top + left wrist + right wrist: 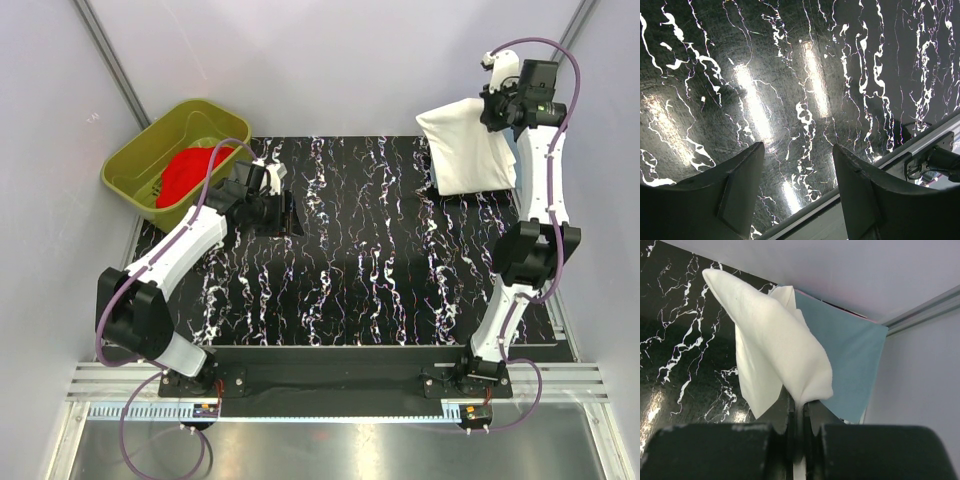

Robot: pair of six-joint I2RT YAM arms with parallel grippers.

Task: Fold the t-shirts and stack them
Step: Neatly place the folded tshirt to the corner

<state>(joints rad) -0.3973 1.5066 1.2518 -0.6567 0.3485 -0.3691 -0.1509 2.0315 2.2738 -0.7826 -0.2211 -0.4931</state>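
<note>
Just to the left of the left hand, and a little beyond it, an olive-green tub (pixel 128 172) sits at the bench's far left corner, and the red t-shirt (pixel 190 170) lies bunched inside it. The left hand (pixel 283 213) is just to the right of the tub, well above the black, white-veined bench (pixel 350 280). In its wrist view the left hand (pixel 798 150) has its jaws set wide apart with only the bare bench surface between them; it grips nothing. Across the bench, the white t-shirt (pixel 466 150) is gathered at the far right corner, just to the left of the right hand (pixel 497 108). In the right wrist view the right hand (pixel 799 412) is pinched narrow on an edge of the white t-shirt (pixel 775 347), and the cloth fans out in soft folds beyond the fingertips. Past the shirt, farther from that hand, a pale blue cloth (pixel 852 355) lies flat against the wall corner.
</note>
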